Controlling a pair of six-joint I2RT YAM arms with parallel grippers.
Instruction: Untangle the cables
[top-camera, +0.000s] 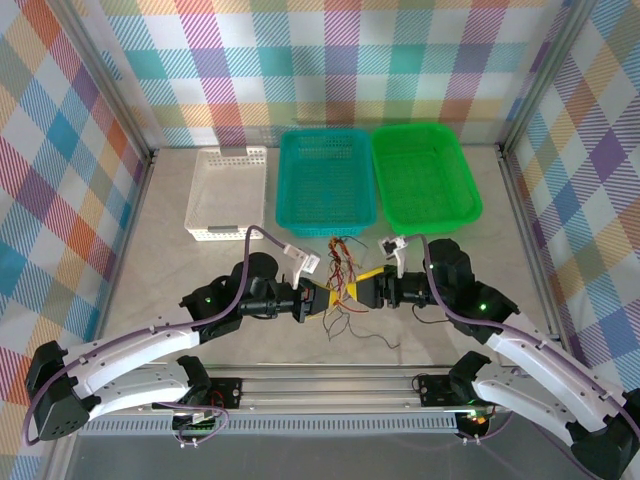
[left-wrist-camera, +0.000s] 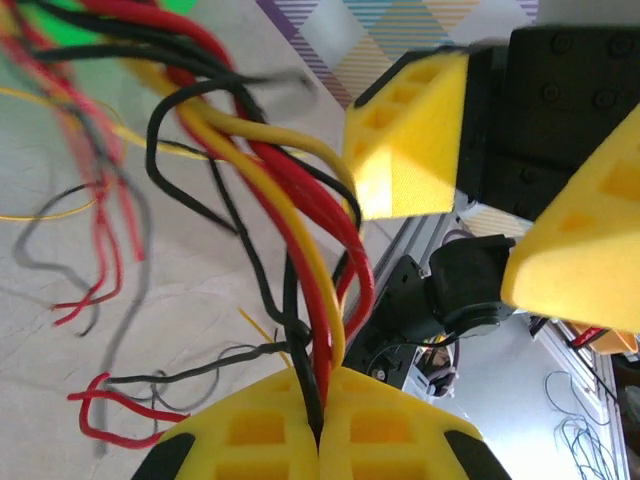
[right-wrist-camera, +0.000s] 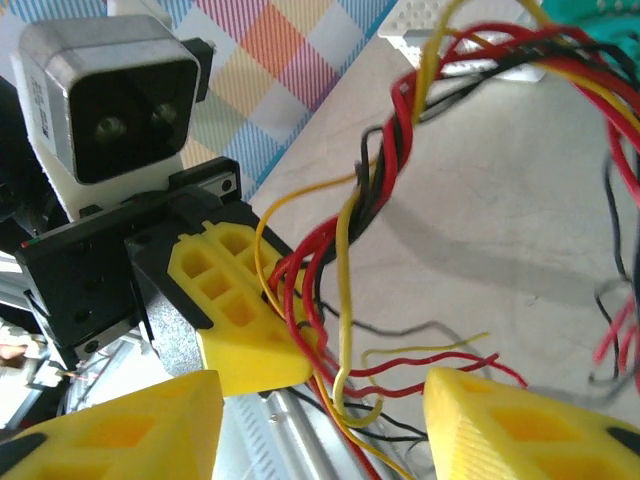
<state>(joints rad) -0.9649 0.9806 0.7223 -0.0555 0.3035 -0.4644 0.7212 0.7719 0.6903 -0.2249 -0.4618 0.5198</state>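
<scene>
The cables (top-camera: 340, 272) form a tangled bundle of red, yellow and black strands at mid-table, just in front of the teal basket (top-camera: 327, 180), between the two end effectors. Part of the bundle is lifted off the table (top-camera: 165, 265). Loose ends spread onto the surface toward the near edge. In the left wrist view the cables (left-wrist-camera: 300, 190) run down in a twisted group of red, yellow and black into the left end effector (left-wrist-camera: 318, 385). Its yellow fingers (left-wrist-camera: 255, 430) are pressed together with the strands pinched at the seam. Further strands curl loose to the left, their ends lying on the table. The right end effector (right-wrist-camera: 322, 390) is spread wide. Its yellow fingers (right-wrist-camera: 120, 425) stand well apart, and several red and yellow strands hang in the gap between them. Contact with either finger cannot be determined. In the right wrist view the cables (right-wrist-camera: 400, 130) twist together above that gap. In the top view the left end effector (top-camera: 325, 297) and the right end effector (top-camera: 368, 285) face each other, close together. A white basket (top-camera: 228, 193) stands left of the teal one, and a green basket (top-camera: 425, 172) right of it.
</scene>
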